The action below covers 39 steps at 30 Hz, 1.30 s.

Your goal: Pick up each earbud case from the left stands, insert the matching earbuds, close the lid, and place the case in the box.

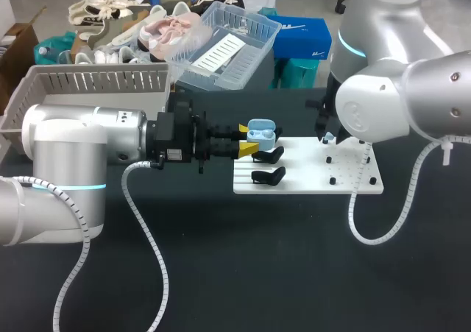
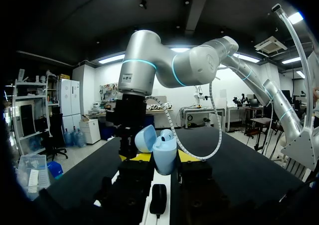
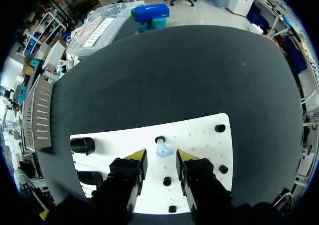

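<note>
Head view showed the left gripper pinching the blue case, its lid open, held above the left edge of the white board, over two black stands. The board lay right of the bench's middle. The right gripper hung low over the board's back edge, right of its middle, with its fingers spread. A pale blue earbud lay on the board just ahead of the gap between them, beside a black peg. A grey basket stood at the bench's far left corner.
</note>
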### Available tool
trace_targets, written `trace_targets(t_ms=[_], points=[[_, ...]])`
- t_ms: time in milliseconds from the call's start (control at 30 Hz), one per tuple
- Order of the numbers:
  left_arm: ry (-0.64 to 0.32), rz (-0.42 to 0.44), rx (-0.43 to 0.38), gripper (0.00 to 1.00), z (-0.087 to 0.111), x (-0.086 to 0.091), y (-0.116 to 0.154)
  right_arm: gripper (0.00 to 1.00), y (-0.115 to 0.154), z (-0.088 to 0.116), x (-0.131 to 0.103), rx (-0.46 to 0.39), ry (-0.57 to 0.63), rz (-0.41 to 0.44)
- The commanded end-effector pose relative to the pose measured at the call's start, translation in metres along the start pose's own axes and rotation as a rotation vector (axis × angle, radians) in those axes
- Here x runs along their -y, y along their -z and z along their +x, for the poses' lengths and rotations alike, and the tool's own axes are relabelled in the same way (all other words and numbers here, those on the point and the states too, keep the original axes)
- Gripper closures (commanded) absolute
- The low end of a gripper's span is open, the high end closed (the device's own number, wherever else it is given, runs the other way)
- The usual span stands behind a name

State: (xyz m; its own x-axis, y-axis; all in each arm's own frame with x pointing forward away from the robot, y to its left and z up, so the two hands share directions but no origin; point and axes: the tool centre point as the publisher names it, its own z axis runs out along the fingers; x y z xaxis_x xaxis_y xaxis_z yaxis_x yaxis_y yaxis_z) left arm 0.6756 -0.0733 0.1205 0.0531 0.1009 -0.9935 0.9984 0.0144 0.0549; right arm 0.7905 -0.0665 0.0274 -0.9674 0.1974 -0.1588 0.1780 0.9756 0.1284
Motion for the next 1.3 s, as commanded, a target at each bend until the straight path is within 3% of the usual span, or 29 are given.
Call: trace_targets(t_ms=[33,400,633,1033,1300], points=[[-0.001,-0.004,0.0,1.0,0.0,0.001,0.0,0.65,-0.002,-0.003,-0.001,-0.005,0.002,-0.002],[-0.001,-0.004,0.0,1.0,0.0,0.001,0.0,0.7,-0.003,-0.004,0.0,-0.007,0.003,-0.001],[-0.001,-0.004,0.0,1.0,0.0,0.001,0.0,1.0,-0.003,-0.004,0.001,-0.009,0.003,0.002],[-0.001,-0.004,0.0,1.0,0.0,0.001,0.0,1.0,0.009,-0.003,0.0,0.002,0.0,0.003],[-0.001,-0.004,0.0,1.0,0.0,0.001,0.0,1.0,0.034,0.002,0.0,0.042,0.005,0.001]])
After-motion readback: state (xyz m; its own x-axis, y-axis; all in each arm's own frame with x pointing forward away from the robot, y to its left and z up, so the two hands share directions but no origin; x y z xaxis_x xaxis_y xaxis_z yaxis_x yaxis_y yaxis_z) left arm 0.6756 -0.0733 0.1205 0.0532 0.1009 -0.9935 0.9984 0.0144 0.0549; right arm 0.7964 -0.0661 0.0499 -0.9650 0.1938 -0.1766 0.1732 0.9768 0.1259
